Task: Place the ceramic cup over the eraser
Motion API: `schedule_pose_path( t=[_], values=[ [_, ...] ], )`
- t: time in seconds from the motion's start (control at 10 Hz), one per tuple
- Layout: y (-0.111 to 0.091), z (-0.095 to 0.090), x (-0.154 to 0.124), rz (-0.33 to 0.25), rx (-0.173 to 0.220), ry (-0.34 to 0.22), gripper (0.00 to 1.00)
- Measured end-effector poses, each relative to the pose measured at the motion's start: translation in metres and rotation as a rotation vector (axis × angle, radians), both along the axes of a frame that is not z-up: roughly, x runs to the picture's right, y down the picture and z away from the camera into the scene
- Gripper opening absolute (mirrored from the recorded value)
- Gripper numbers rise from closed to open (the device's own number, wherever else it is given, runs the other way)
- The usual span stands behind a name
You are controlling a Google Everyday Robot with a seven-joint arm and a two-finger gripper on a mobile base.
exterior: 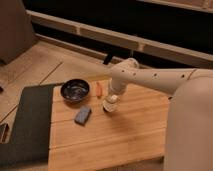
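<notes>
The arm reached in from the right and bent down over the middle of the wooden worktop (125, 135), its pincer (111, 100) pointing downward at the ceramic cup (110, 105). The cup sat low, at or just above the boards, a little right of the blue-grey block (83, 115) and below the thin orange-red item (99, 89), with the dark bowl (75, 90) further left near the dark mat (30, 125). Whether the pincer was clamped on the cup or had let go could not be told, since the wrist covered the fingers from this angle. The eraser was nowhere to be seen; it may have lain under or behind the cup and wrist, but the view did not settle that. Judging by the cup's low position, the step in hand appeared to be the placing itself, near its end. The next move would call for the cup to settle squarely around the black block without tipping on its edge, then for a clean release and a straight lift so the cup was not dragged aside. The cup's rim and its contact with the worktop were hard to make out, and the robot's pale body cut off the right side of the scene.
</notes>
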State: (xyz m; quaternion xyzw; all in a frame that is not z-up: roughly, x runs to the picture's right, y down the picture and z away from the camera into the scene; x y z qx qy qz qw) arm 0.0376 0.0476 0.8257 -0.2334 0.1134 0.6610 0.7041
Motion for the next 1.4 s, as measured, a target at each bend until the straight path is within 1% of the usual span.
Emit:
schedule_pose_path(
  t=[0.1, 0.5, 0.8, 1.0, 1.1, 1.3, 1.4],
  values=[
    [0.0, 0.0, -0.002, -0.025, -0.003, 0.007, 0.01],
    [0.005, -0.002, -0.014, -0.043, -0.018, 0.022, 0.01],
    [0.01, 0.001, -0.025, -0.064, -0.039, 0.024, 0.01],
    [0.013, 0.003, -0.026, -0.065, -0.05, 0.029, 0.03],
    [0.015, 0.005, -0.025, -0.061, -0.059, 0.034, 0.14],
    [0.015, 0.006, -0.021, -0.057, -0.066, 0.046, 0.32],
    [0.014, 0.006, -0.019, -0.054, -0.067, 0.052, 0.44]
  ],
)
